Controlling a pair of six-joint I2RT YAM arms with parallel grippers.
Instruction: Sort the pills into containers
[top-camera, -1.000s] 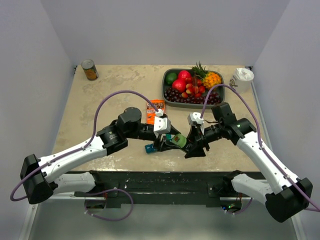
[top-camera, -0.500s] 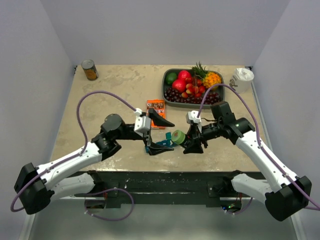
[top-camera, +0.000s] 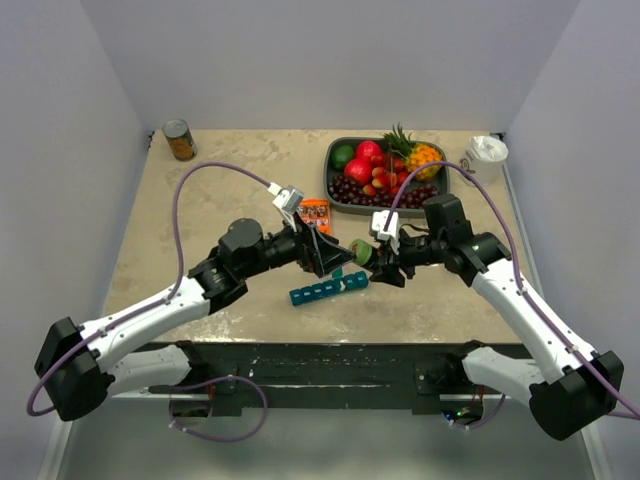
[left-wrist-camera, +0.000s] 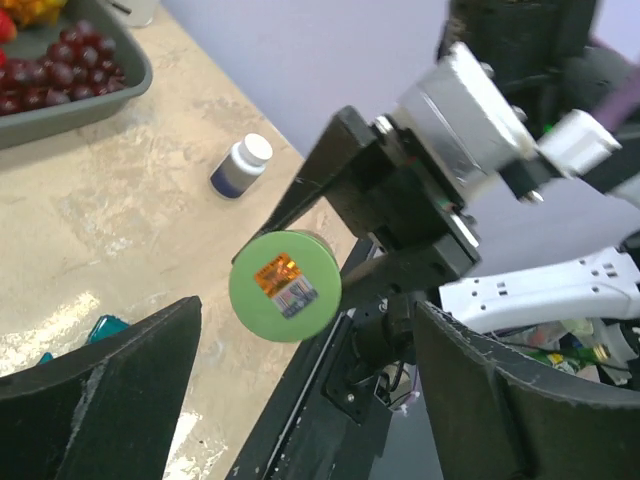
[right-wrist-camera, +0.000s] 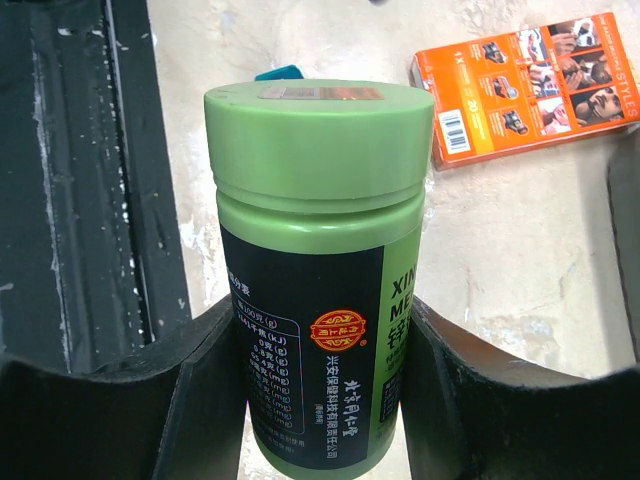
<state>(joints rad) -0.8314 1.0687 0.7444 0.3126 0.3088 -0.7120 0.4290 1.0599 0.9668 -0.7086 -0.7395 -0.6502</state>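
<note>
Clear of the pill organiser, which is left lying flat on the table near the front edge, the left gripper has been moved, jaws spread wide, toward the cap of the green bottle. That bottle is clamped in the right gripper; uncapping is judged to be next. "XIN" and Chinese characters can be read on its black label, and "STYLES" on the orange box.

green bottle: base cut off by bottom edge, label wraps out of sight | pill organiser: only a teal corner behind cap | fruit tray: cropped by picture edge
</note>
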